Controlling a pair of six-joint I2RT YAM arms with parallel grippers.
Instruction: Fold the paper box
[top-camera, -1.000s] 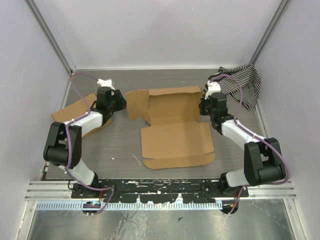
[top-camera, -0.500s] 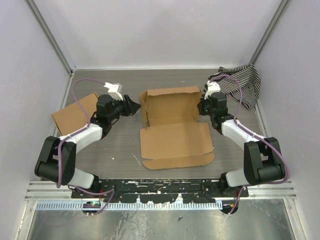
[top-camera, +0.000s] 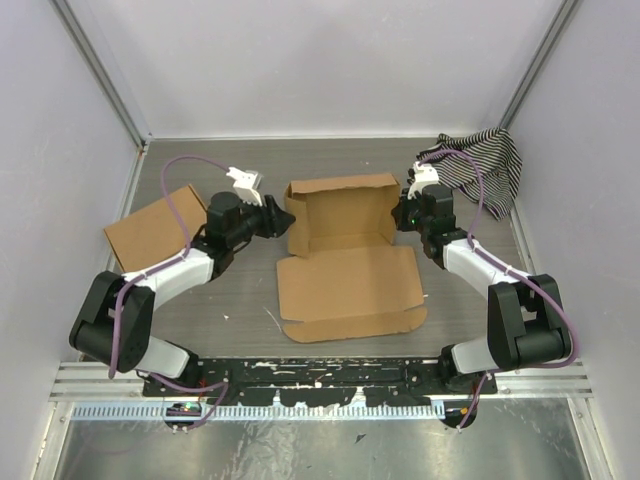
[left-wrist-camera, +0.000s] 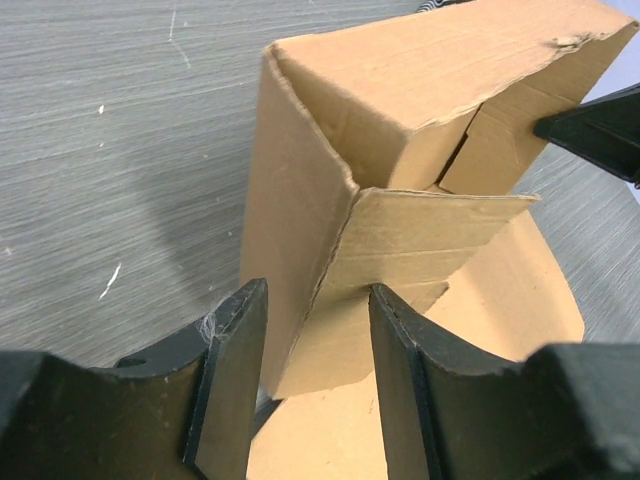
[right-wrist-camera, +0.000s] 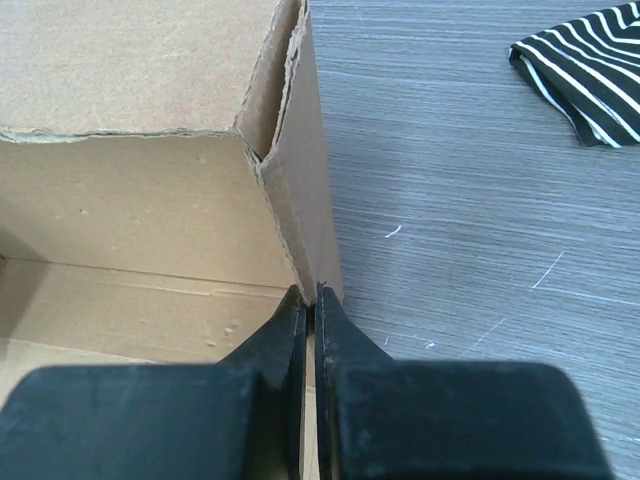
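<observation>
The right gripper (right-wrist-camera: 308, 300) has its fingers pressed together, pinching the near end of the right side wall of the paper box (top-camera: 350, 285). Only a thin line shows between the fingers, and the cardboard edge runs down into it. The fingertips themselves cannot be made out from above, as the wrist covers them.

The left gripper (left-wrist-camera: 315, 385) has its fingers spread. They stand on either side of the box's left side wall, near a folded corner flap. A gap shows on each side of the cardboard, so whether a finger touches it is hard to tell. The left wrist view shows the lower end of the wall between the fingers. A dark tip of the right gripper shows at that view's right edge, against the far corner.

The paper box sits at the middle of the grey table (top-camera: 250, 300), between the two arms. Its back wall and both side walls stand up. Its wide front panel lies flat on the table toward the arm bases, with a narrow flap along its near edge.

A blocky box (top-camera: 145, 228) lies on the table to the left, well apart from the paper box, partly hidden by the left arm. A striped cloth (top-camera: 490, 170) is bunched in the far right corner; the right wrist view shows only one edge of it
</observation>
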